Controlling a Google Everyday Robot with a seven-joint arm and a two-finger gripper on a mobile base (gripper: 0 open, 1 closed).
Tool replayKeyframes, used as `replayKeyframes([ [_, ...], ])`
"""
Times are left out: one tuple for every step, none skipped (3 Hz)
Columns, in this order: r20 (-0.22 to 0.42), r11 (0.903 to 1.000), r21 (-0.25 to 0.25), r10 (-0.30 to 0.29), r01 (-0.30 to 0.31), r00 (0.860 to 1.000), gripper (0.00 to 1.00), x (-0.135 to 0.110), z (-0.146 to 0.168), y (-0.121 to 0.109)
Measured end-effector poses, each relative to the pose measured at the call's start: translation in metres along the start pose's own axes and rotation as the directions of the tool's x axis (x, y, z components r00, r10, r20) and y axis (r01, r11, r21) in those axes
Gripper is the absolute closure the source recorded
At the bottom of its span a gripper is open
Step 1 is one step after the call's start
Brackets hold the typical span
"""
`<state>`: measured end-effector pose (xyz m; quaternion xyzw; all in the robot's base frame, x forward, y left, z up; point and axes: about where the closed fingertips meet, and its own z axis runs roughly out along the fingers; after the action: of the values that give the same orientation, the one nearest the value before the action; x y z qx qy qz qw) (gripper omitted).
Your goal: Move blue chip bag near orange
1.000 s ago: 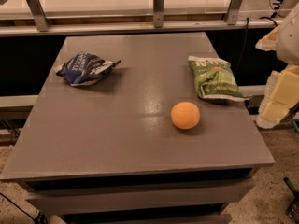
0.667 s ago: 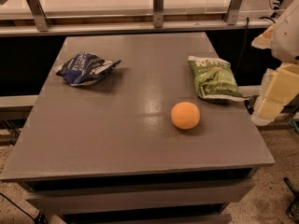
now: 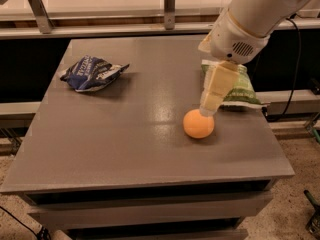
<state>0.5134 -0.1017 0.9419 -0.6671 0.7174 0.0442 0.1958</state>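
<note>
The blue chip bag (image 3: 92, 73) lies crumpled at the far left of the grey table (image 3: 125, 144). The orange (image 3: 198, 124) sits right of the table's middle, well apart from the bag. My gripper (image 3: 209, 109) hangs down from the white arm (image 3: 250, 19) that comes in from the upper right. Its cream tip is just above the orange's top right and far to the right of the blue bag. It holds nothing that I can see.
A green chip bag (image 3: 240, 89) lies at the table's right side behind the orange, partly hidden by my gripper. A rail with metal posts (image 3: 169, 6) runs along the back. A black cable (image 3: 298, 64) hangs at the right.
My arm has swung left from beyond the table's right edge to over the table, now above the orange. Both bags and the orange have not moved.
</note>
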Motion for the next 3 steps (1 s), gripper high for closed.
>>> replayKeyframes([
  [0.144, 0.9969, -0.015, -0.075, 0.078, 0.987, 0.00, -0.0551, 0.0454, -0.0107],
  [0.168, 0.9968, 0.018, -0.080, 0.078, 0.983, 0.00, -0.0640, 0.0465, -0.0185],
  [0.164, 0.9968, 0.013, -0.080, 0.079, 0.983, 0.00, -0.0631, 0.0462, -0.0171],
])
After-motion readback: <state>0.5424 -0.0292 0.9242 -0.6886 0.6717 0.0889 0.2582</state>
